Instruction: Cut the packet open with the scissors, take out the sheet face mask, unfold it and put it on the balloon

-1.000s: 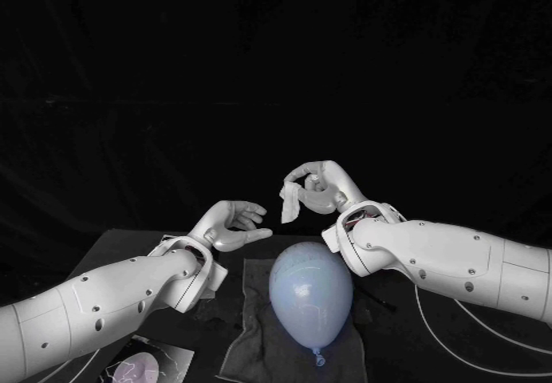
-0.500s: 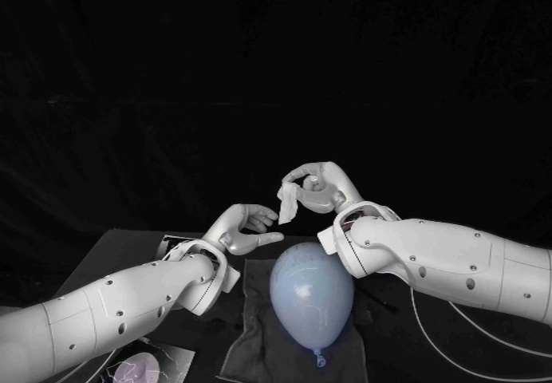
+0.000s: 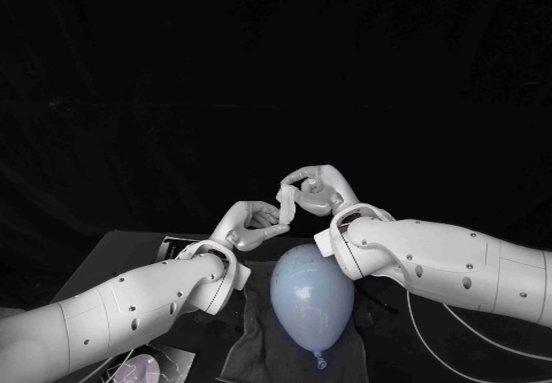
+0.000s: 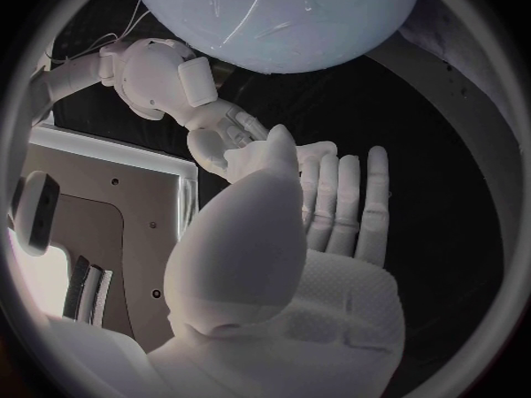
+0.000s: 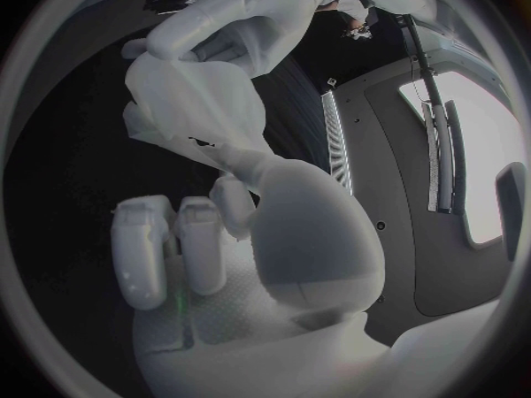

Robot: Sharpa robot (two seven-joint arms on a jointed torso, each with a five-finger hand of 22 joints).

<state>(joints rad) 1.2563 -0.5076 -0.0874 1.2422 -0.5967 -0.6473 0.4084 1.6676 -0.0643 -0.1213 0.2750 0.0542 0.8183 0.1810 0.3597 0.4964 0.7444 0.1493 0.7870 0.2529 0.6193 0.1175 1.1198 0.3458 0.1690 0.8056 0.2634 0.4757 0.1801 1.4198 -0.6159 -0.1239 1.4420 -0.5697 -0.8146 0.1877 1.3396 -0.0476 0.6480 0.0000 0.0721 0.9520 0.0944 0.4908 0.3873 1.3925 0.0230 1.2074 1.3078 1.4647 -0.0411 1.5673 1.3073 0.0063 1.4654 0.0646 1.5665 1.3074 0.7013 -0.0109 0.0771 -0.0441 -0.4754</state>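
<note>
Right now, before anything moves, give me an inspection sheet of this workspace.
Surface: black table, dark cloth under balloon.
Job's things: balloon lying on cloth; folded sheet mask held above it; packet at near left.
Clutter: small pale item, unclear.
Hands: right hand pinches sheet mask; left hand at its lower end, grip unclear.
Cables: pale cable on table, robot's right.
Surroundings: black backdrop.

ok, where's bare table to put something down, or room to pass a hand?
Bare black table along its far left edge, beyond the left arm. Another patch right of the dark cloth, up to the white cables. Crowded: above the pale blue balloon, where left hand and right hand meet at the folded white sheet mask.
</note>
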